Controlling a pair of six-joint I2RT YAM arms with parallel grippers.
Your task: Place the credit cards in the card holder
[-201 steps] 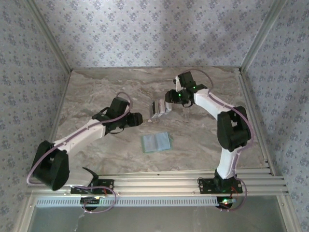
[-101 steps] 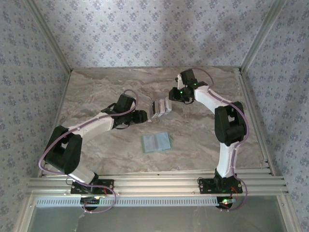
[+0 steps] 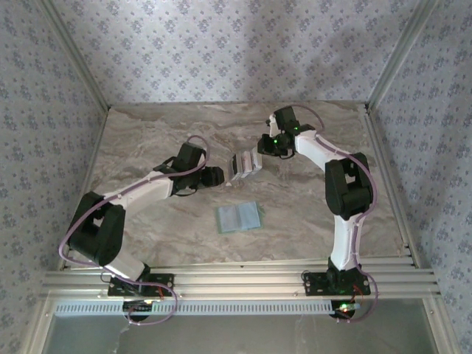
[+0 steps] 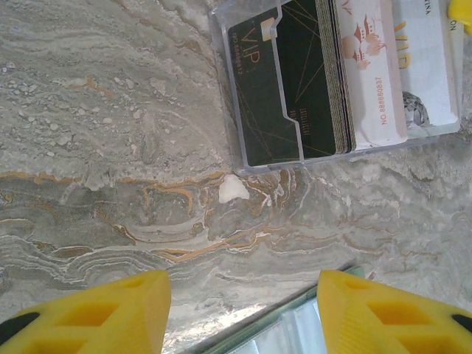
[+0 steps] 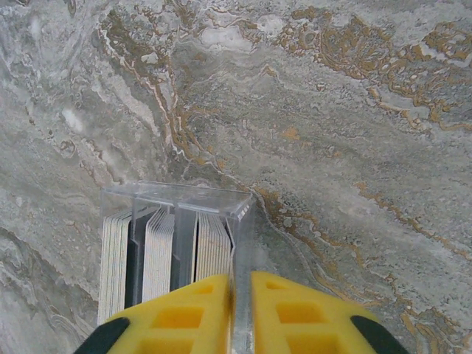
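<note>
Marbled grey stone covers the desk [image 3: 140,140]. Over its left half the left tool [image 3: 214,177] points toward the middle. Its yellow fingers [image 4: 88,313] stand apart with nothing between them, above bare stone just short of a clear case [image 3: 245,164]. The card holder [image 3: 239,217], pale green and flat, lies on the desk nearer the arm bases, apart from both tools and from the case. The credit cards [image 4: 295,81] are packed inside the clear case. In the left wrist view a dark card with gold lettering shows its face beside a white card with orange print and another white one. In the right wrist view their thin edges show in rows behind the case's wall. At the right side of the case, the right tool [image 5: 240,313] is closing at that thin clear wall, its yellow fingers still a small gap apart.
</note>
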